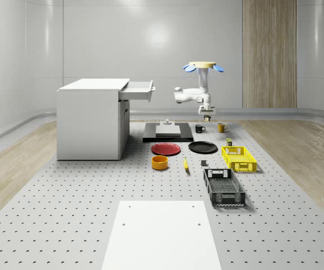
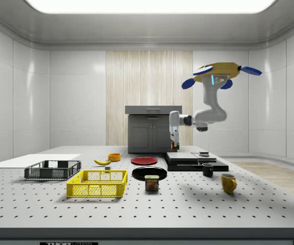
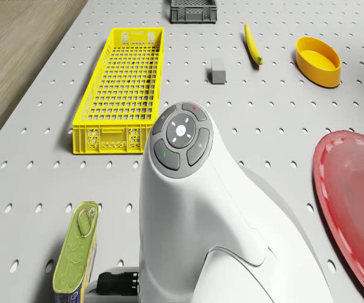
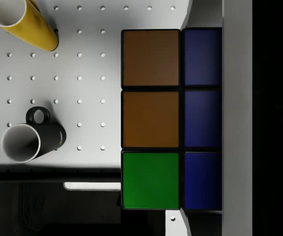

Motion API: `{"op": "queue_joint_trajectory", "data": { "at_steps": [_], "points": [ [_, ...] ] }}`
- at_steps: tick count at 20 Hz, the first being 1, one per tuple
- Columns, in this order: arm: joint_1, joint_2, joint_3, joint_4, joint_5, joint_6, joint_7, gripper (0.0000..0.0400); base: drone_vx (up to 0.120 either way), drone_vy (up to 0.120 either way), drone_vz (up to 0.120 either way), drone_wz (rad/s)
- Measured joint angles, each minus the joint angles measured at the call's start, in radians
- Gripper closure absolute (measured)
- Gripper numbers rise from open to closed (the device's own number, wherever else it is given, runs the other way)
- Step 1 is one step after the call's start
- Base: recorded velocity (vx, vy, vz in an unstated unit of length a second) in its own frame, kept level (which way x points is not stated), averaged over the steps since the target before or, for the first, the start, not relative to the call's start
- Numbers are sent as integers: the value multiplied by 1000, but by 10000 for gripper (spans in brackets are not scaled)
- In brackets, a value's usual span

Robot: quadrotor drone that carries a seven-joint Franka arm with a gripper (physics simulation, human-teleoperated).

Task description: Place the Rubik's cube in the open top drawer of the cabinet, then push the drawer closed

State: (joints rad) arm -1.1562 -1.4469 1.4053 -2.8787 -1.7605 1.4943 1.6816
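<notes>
While the drone hovers above the far right part of the bench, near the black mug and the yellow mug, you have the Rubik's cube clamped in the pincer, held up in the air well right of the cabinet in the whole-scene view.

Your risk from here, as I judge it, lies in carrying it across: the open top drawer sits clearly higher than the cube, so a low or skewed approach could knock the cube against the drawer's front lip or side wall and twist it out of the grip.

The cube has no long axis. In the wrist view it sits square, orange and green tiles facing the camera, a blue face beside them.
</notes>
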Motion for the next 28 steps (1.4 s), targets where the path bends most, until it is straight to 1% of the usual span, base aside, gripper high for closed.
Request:
{"op": "queue_joint_trajectory", "data": {
  "at_steps": [28],
  "points": [
    [-10, -60, 9, 2, 24, 56, 9, 75, 0, -120, 120, 0]
  ]
}}
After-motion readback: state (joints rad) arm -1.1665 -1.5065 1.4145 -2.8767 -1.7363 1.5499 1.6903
